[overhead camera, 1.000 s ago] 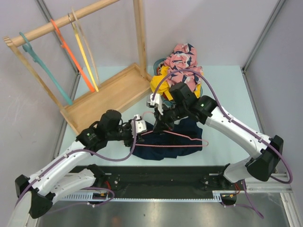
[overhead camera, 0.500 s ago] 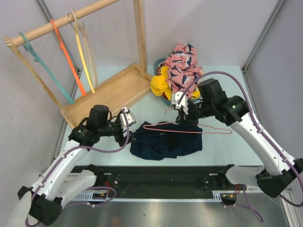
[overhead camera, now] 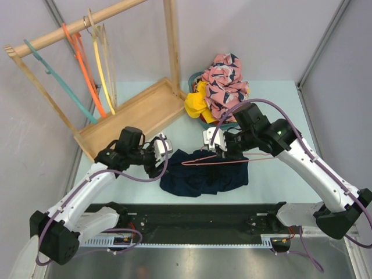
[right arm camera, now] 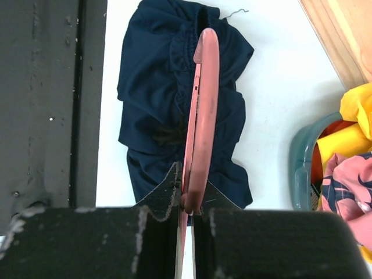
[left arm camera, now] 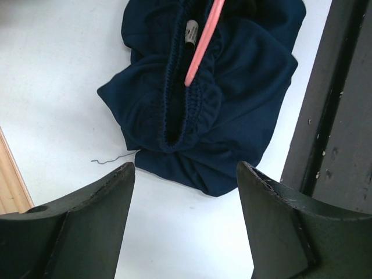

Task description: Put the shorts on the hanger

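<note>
The shorts [overhead camera: 200, 177] lay crumpled mid-surface [overhead camera: 273, 102]. The right tool [right arm camera: 188, 195] pinched the hanger [right arm camera: 204, 87] over their 12 o'clock edge. At their 9 o'clock the left tool [left arm camera: 185, 174] gaped wide, holding nothing.

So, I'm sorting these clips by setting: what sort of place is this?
Probably a robot test cell staged for laundry practice: bare grey panel walls, robot arms fixed at the table edge, a wooden rack and a basket of clothes.

Left wrist view: hanger [left arm camera: 202, 40] and shorts [left arm camera: 244, 87] are cut off up top. Hanger's near end is in plain view over the shorts.
</note>
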Controlling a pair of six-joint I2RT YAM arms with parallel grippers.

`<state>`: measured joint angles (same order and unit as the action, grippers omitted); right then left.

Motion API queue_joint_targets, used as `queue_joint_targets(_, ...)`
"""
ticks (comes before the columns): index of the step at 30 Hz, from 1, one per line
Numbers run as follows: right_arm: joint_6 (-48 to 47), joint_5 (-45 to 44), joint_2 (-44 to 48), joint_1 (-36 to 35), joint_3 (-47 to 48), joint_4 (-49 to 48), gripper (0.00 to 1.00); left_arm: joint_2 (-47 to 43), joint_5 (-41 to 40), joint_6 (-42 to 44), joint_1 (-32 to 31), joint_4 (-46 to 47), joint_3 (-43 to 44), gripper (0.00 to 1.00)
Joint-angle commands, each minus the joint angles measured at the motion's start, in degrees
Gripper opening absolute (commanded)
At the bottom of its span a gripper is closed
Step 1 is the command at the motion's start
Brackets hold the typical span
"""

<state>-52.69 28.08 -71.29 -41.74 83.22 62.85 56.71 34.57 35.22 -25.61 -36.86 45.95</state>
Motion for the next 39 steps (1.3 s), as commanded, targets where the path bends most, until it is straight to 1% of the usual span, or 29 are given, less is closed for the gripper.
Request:
queue_joint_targets(1,-1.54,-0.83,0.10,-0.45,1.86,-0.54,0.00,0.77,-0.99,3.80,-0.67,2.49,-1.65,0.76)
queue_joint_targets(9,-3.21,-1.27,-2.45,-0.72,1.86,-1.15,0.00,2.70,-2.84,5.12,-2.87,5.66,-3.15,0.76)
queue_joint_targets(17,-2.68,-1.01,-3.77,-0.72,1.86,-1.68,0.00,5.60,-5.21,8.63,-4.10,9.17,-4.65,0.79)
queue_joint_targets(23,-4.18,0.40,-4.47,-0.72,1.86,-1.59,0.00,9.21,-5.12,10.56,-4.19,11.63,-5.00,0.78)
queue_joint_targets(26,-4.70,1.28,-6.32,-0.80,1.86,-2.11,0.00,10.70,-4.51,11.88,-4.28,12.69,-5.26,0.76)
queue_joint_targets(29,-4.79,2.33,-8.24,-0.89,1.86,-3.43,0.00,11.23,-3.19,13.29,-4.54,13.74,-5.87,0.69)
queue_joint_targets(32,-4.45,3.21,-9.48,-0.80,1.86,-4.75,0.00,11.75,-2.84,14.95,-5.33,14.27,-6.40,0.57)
queue_joint_targets(33,-4.44,3.56,-9.75,-0.80,1.86,-4.93,0.00,11.85,-2.66,15.31,-5.42,14.19,-6.32,0.48)
queue_joint_targets(35,-3.74,4.26,-10.19,-0.46,1.86,-5.54,0.00,12.02,-2.05,15.58,-5.68,14.01,-6.05,0.39)
queue_joint_targets(36,-3.30,5.49,-10.62,-0.28,1.86,-5.81,0.00,11.94,-1.61,15.58,-5.68,13.75,-5.53,0.28)
queue_joint_targets(37,-3.13,6.19,-10.80,-0.01,1.86,-5.98,0.00,11.76,-1.26,15.67,-5.77,13.40,-5.18,0.23)
queue_joint_targets(38,-2.25,6.99,-11.06,0.68,1.77,-6.59,0.00,11.67,-0.91,15.67,-5.95,12.61,-4.74,0.13)
queue_joint_targets(39,-1.90,7.69,-11.59,1.04,1.51,-7.03,0.00,11.15,-0.82,15.41,-5.95,12.17,-4.30,0.08)
